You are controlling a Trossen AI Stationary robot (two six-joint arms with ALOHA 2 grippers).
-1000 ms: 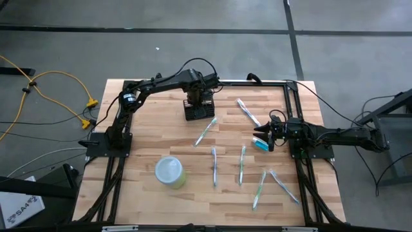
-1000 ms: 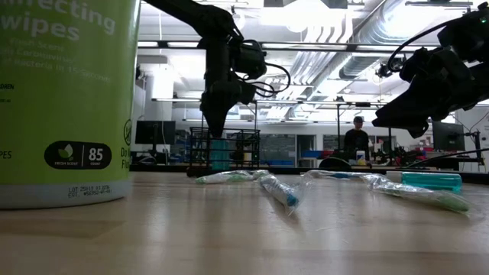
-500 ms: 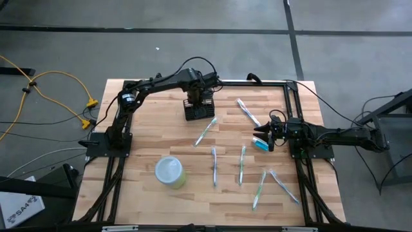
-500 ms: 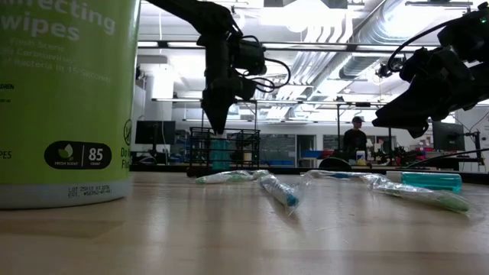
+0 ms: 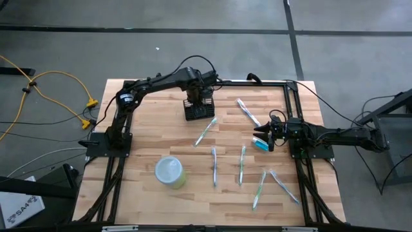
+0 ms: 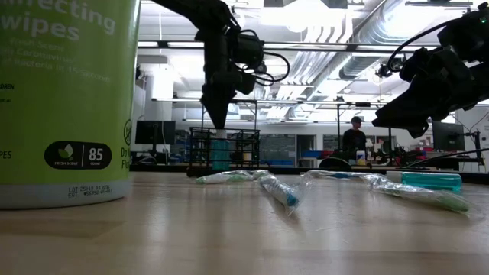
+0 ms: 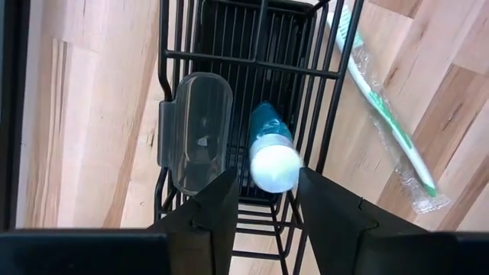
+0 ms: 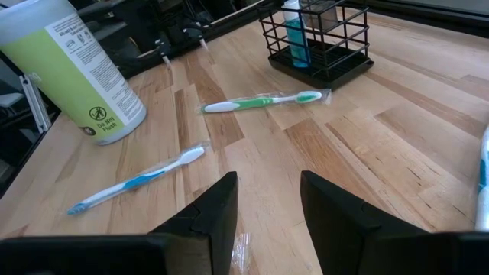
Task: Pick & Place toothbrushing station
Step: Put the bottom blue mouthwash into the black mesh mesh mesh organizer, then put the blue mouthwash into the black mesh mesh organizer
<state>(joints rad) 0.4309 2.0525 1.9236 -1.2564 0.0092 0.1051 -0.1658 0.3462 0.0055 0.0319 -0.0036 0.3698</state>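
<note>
The black wire-mesh holder [image 5: 199, 110] stands at the table's [image 5: 148, 135] 12 o'clock edge, a teal tube [image 7: 269, 139] and a clear case [image 7: 195, 130] upright inside. The left gripper [image 7: 263, 200] hovers directly above it, fingers spread, touching nothing. A green toothbrush [image 5: 205, 131] lies just beside the holder at 5 o'clock. The right gripper [image 5: 262, 137] waits at 3 o'clock, fingers apart and empty.

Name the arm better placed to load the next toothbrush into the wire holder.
Left, probably. The left gripper hangs open directly above the wire holder, the green toothbrush beside it; the right gripper waits farther away.
</note>
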